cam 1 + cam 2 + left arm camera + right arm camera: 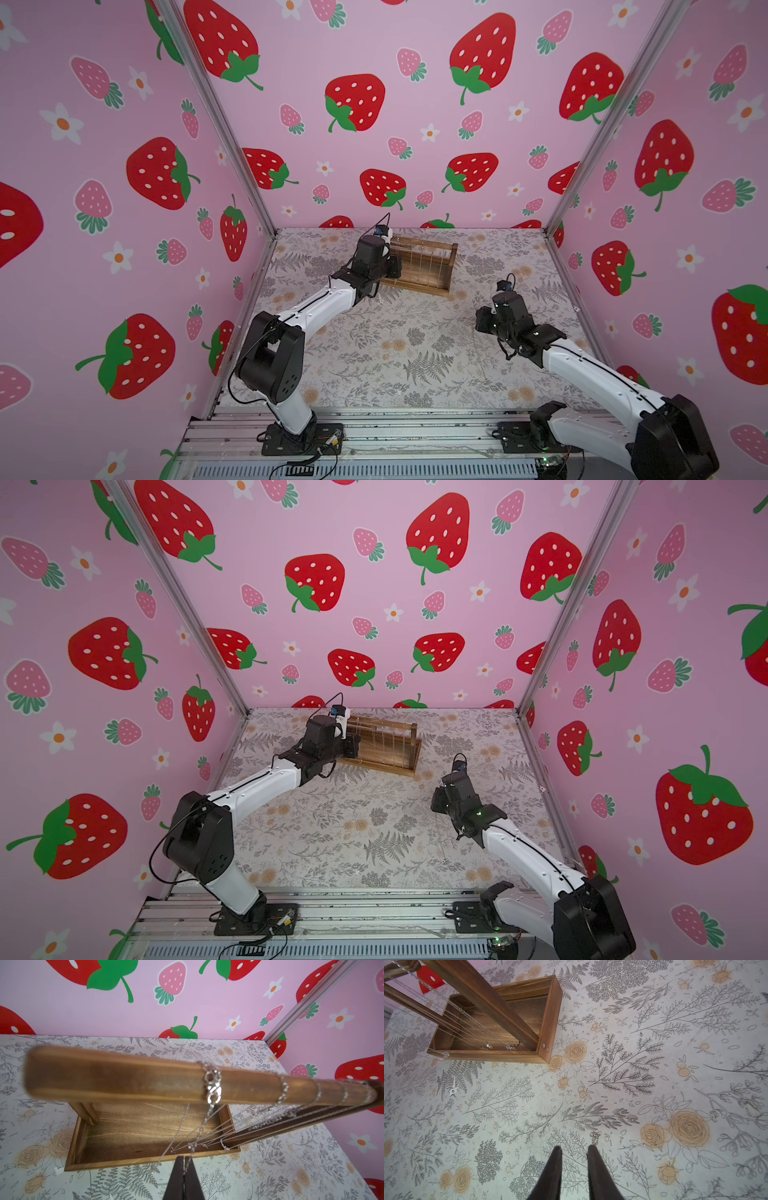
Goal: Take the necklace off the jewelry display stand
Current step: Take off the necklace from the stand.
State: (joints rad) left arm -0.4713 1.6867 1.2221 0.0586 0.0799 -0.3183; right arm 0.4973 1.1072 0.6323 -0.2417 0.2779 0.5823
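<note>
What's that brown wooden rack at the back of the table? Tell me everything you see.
The wooden stand is dark brown wood: a shallow rectangular tray, two end uprights and a long top bar. It stands upright on the floral table near the back wall. Several silver necklaces hang over the bar into the tray. The left gripper, shut, pinches one necklace.

Dark brown wooden jewelry display stand: flat rectangular tray base, two end uprights, long top bar. It stands upright on the table, toward the back wall, in both top views. Several thin silver chain necklaces loop over the bar, spaced out along it. Their pendants hang low over the tray. Nearest silver necklace: clasp on the bar, one strand drawn slantwise off the stand, pinched in the closed left hand.
</note>
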